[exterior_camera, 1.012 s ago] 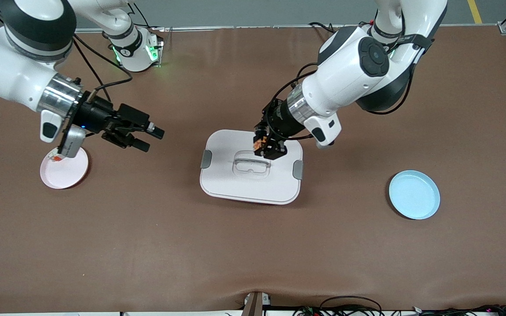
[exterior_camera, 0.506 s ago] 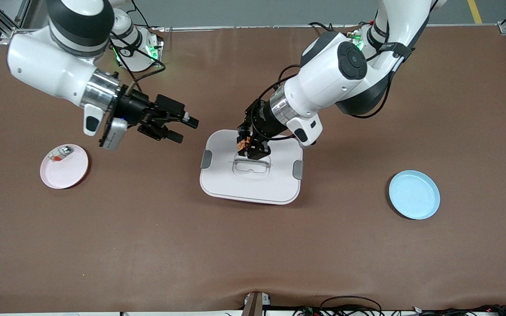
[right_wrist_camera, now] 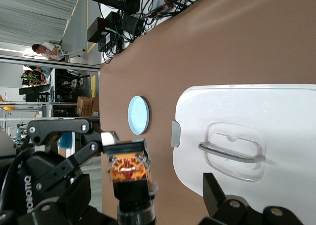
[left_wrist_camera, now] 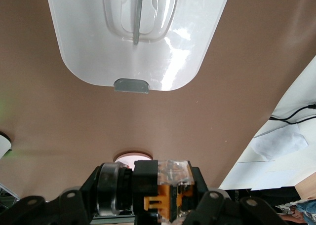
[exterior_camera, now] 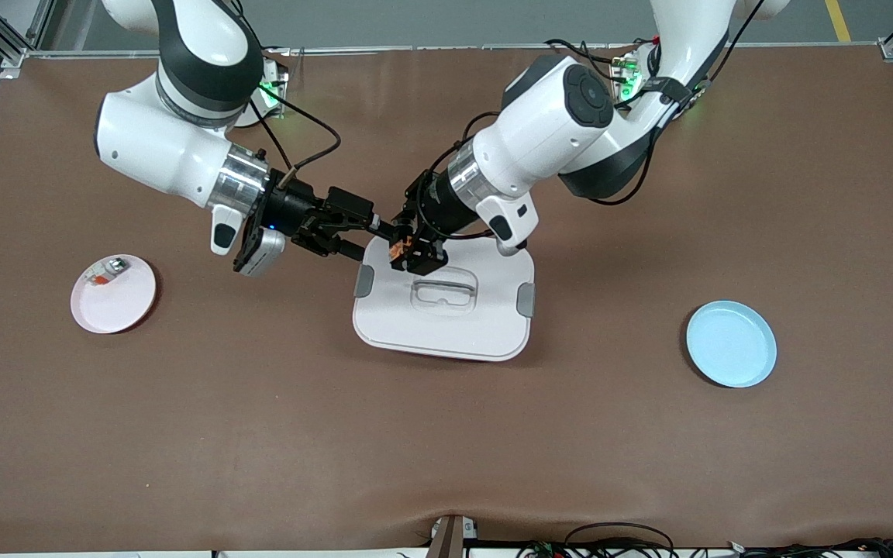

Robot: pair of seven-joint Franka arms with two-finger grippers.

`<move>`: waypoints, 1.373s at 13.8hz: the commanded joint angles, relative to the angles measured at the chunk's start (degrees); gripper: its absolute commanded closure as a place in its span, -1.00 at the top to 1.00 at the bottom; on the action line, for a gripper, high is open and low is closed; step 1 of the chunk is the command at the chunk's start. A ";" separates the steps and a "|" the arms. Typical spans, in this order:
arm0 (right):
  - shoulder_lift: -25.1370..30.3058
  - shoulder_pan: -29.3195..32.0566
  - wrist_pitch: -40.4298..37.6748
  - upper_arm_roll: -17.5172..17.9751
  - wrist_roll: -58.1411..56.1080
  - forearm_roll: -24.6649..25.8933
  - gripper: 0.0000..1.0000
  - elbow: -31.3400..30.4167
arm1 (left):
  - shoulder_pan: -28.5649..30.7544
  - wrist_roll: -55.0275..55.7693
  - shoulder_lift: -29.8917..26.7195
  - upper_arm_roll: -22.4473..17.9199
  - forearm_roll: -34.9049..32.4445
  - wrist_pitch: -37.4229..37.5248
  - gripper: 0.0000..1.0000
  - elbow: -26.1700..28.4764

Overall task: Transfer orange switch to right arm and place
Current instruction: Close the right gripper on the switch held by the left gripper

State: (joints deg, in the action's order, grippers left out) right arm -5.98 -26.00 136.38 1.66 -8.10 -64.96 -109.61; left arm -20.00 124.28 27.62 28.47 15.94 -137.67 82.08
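My left gripper [exterior_camera: 409,254] is shut on the orange switch [exterior_camera: 398,249], a small black part with an orange face, and holds it in the air over the edge of the white lid [exterior_camera: 446,325] toward the right arm's end. The left wrist view shows the switch [left_wrist_camera: 165,190] clamped in the left gripper [left_wrist_camera: 159,198]. My right gripper [exterior_camera: 371,239] is open, one finger on each side of the switch. In the right wrist view the switch [right_wrist_camera: 129,173] hangs between the wide-open fingers of the right gripper [right_wrist_camera: 143,193] and touches neither.
A pink plate [exterior_camera: 125,302] with a small silvery part [exterior_camera: 105,271] on it lies toward the right arm's end. A blue plate [exterior_camera: 731,343] lies toward the left arm's end. The lid has a clear handle [exterior_camera: 443,293] and grey clips.
Both arms have moved toward each other. The left gripper carried the switch across the lid toward the right arm, and the open right gripper came from over the pink plate to straddle it.
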 commanded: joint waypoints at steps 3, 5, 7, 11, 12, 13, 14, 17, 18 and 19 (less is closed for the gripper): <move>-1.31 -0.98 0.81 -0.61 1.15 -1.39 1.00 1.77 | -1.00 -0.01 1.21 -0.43 -1.52 -0.49 -0.52 -1.74; -1.48 -1.59 1.34 -0.61 1.15 -1.39 1.00 1.77 | -1.00 -0.01 1.21 -0.43 -1.52 -0.49 -0.51 -1.74; -1.92 -1.86 1.96 -0.61 1.94 -1.39 1.00 1.77 | -0.92 -0.09 1.21 -0.43 -1.52 -0.49 -0.51 -1.74; -3.24 -3.88 4.06 -0.61 2.03 -1.39 1.00 1.77 | -0.91 -0.09 1.21 -0.43 -1.61 -0.49 -0.51 -1.74; -3.42 -3.97 4.33 -0.61 2.03 -1.39 1.00 1.77 | -0.91 -0.18 1.21 -0.43 -1.61 -0.49 -0.51 -1.74; -3.68 -4.14 4.42 -0.61 2.03 -1.39 1.00 1.77 | -0.91 -0.18 1.21 -0.43 -2.22 -0.49 -0.51 -1.74; -3.68 -4.23 4.42 -0.52 2.03 -1.39 1.00 1.77 | -0.91 -0.10 1.21 -0.43 -2.40 -0.49 -0.51 -1.74; -3.68 -4.15 4.16 -0.61 3.25 -1.48 1.00 1.95 | -0.91 -0.09 1.21 -0.43 -2.66 -0.49 -0.51 -1.74; -3.68 -4.23 4.15 -0.61 3.96 -1.48 1.00 2.21 | -0.91 -0.09 1.21 -0.43 -2.66 -0.49 -0.51 -1.74; -3.68 -4.23 4.07 -0.61 3.97 -1.48 0.76 2.47 | -0.91 -0.09 1.21 -0.26 -2.66 -0.49 -0.51 -1.74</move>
State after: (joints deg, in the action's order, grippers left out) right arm -9.28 -29.53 140.56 1.60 -5.17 -65.16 -108.47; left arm -20.25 124.02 27.97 28.33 14.37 -137.72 81.87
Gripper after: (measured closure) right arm 0.004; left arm 0.278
